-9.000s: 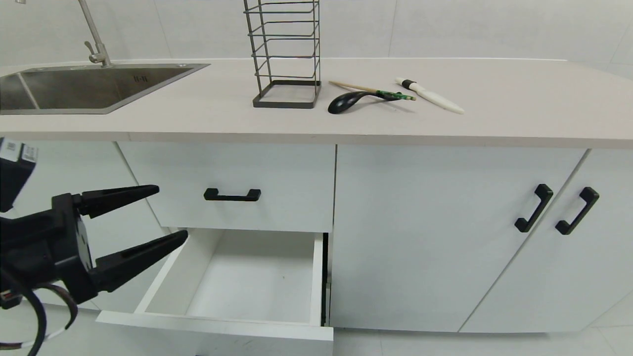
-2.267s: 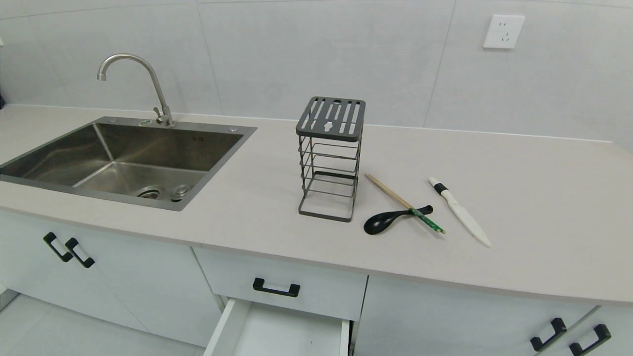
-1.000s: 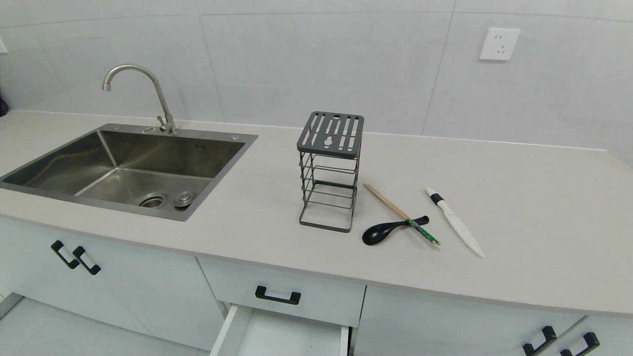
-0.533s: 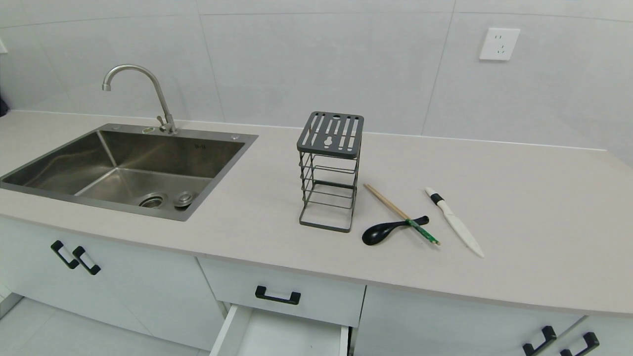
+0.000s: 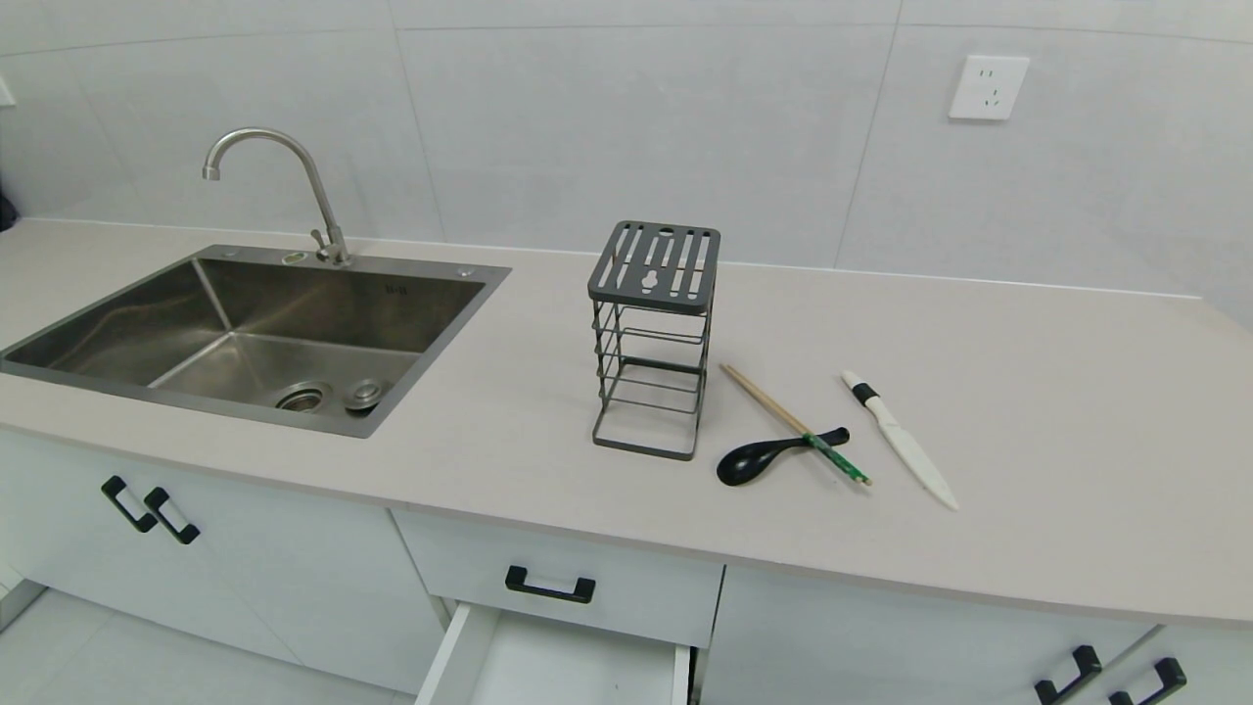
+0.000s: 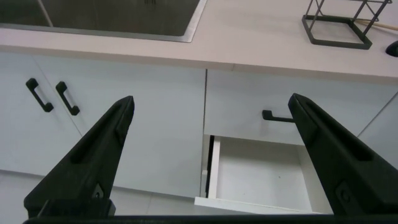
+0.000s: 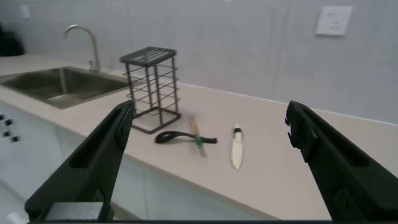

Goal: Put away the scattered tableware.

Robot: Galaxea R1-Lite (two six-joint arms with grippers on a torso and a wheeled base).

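On the beige counter (image 5: pixel 1028 392) a black spoon (image 5: pixel 768 458) lies with its handle under a pair of wooden chopsticks (image 5: pixel 793 423). A white knife (image 5: pixel 901 439) lies just to their right. A dark wire rack (image 5: pixel 651 343) stands upright to their left. Below the counter edge a white drawer (image 5: pixel 558 661) is pulled out. My left gripper (image 6: pixel 211 101) is open, low in front of the cabinets, facing the drawer (image 6: pixel 261 174). My right gripper (image 7: pixel 210 111) is open in front of the counter, facing the spoon (image 7: pixel 177 137), chopsticks (image 7: pixel 196 134) and knife (image 7: pixel 237 148).
A steel sink (image 5: pixel 235 328) with a curved faucet (image 5: pixel 284 186) takes up the counter's left end. A shut drawer with a black handle (image 5: pixel 548 586) sits above the pulled-out one. Cabinet doors with black handles (image 5: pixel 147 504) flank it. Bare counter stretches right of the knife.
Since the oldest frame the head camera has risen to look down on the counter. Over the last second nothing on the counter has moved.
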